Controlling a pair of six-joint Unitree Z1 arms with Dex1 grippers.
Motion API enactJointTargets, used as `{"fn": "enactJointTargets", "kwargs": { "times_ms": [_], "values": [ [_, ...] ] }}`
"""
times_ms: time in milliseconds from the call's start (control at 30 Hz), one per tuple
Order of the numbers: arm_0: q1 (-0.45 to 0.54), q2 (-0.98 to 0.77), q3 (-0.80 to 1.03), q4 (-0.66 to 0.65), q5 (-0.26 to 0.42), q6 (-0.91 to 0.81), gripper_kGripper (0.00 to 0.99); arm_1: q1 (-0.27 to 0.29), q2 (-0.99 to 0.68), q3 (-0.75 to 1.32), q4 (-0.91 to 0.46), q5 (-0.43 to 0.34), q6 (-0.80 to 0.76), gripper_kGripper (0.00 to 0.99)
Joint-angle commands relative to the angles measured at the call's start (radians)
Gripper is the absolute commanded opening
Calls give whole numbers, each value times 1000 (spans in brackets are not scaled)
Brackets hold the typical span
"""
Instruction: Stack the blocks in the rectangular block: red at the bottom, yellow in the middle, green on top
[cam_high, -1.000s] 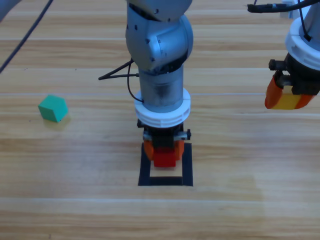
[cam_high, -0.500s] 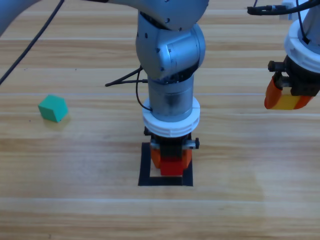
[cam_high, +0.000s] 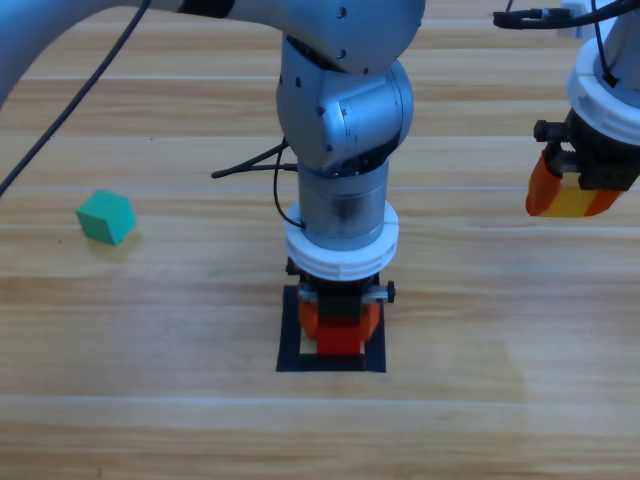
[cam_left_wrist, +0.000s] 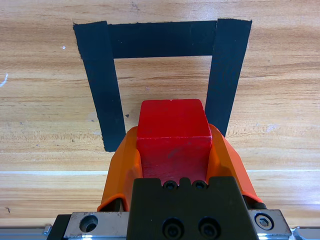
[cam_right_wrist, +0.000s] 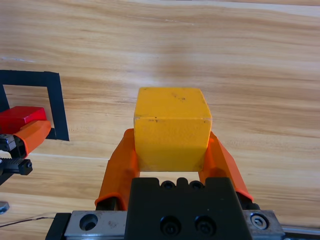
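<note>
My left gripper (cam_high: 340, 322) (cam_left_wrist: 172, 145) is shut on the red cube (cam_high: 339, 337) (cam_left_wrist: 173, 131) and holds it over the black tape frame (cam_high: 290, 345) (cam_left_wrist: 161, 39), inside its outline in the high view. At the right edge my right gripper (cam_high: 571, 197) (cam_right_wrist: 171, 145) hangs above the table, shut on the yellow cube (cam_high: 572, 203) (cam_right_wrist: 171, 122). The green cube (cam_high: 106, 216) lies alone on the table at the far left. The right wrist view also shows the red cube (cam_right_wrist: 20, 117) and the tape frame (cam_right_wrist: 57, 105) at its left edge.
A black cable (cam_high: 245, 165) trails from the left arm over the table behind the frame. Bare wood lies between the green cube and the frame, and in front of the frame.
The left arm has moved toward the front and slightly right, carrying the red cube farther into the frame. The right gripper with the yellow cube and the green cube have stayed put.
</note>
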Motion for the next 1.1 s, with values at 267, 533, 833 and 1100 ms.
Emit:
{"fn": "enactJointTargets", "kwargs": {
  "times_ms": [267, 533, 833, 1100],
  "values": [
    [3, 65, -19, -12, 23, 10, 57, -15, -7, 40, -31, -19, -3, 0],
    [3, 70, -23, -16, 34, 12, 58, -15, -10, 48, -44, -19, 1, 0],
    [3, 82, -39, -18, 47, 10, 58, -5, -19, 72, -74, -17, 3, 0],
    [4, 75, -20, -16, 47, 10, 58, 2, -19, 74, -79, -13, 3, 0]
  ]
}}
